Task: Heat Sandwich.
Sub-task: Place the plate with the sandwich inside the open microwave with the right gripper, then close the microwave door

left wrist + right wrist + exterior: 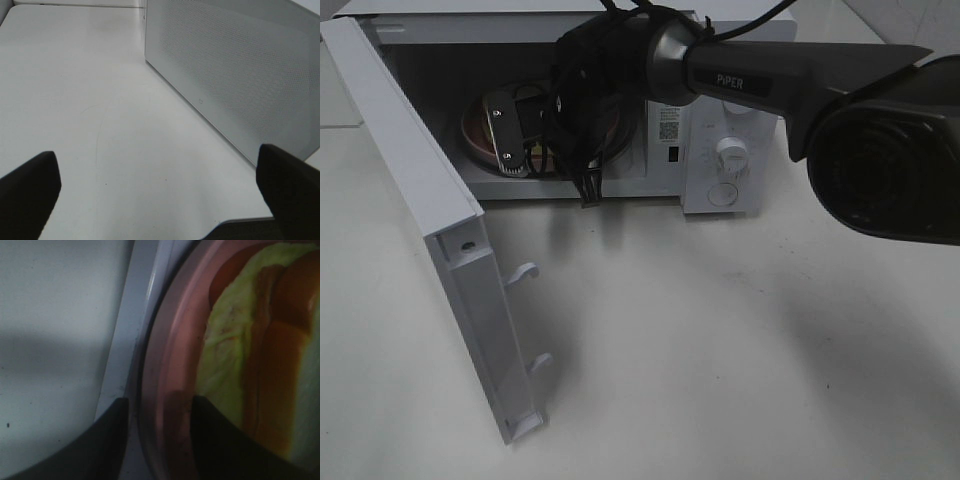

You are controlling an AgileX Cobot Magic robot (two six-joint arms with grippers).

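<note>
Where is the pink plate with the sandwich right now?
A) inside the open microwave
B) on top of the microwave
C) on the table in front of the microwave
A: the pink plate, with the sandwich on it, sits inside the microwave, whose door hangs open.

Pink plate has its rim right between the tips of the right pincer, inside the white microwave. Off to that pincer's left I've got the microwave door swung wide open, two latch hooks on its edge. To its right are two knobs and a QR sticker. Ahead of the left pincer there's white table and the perforated side panel.
</note>
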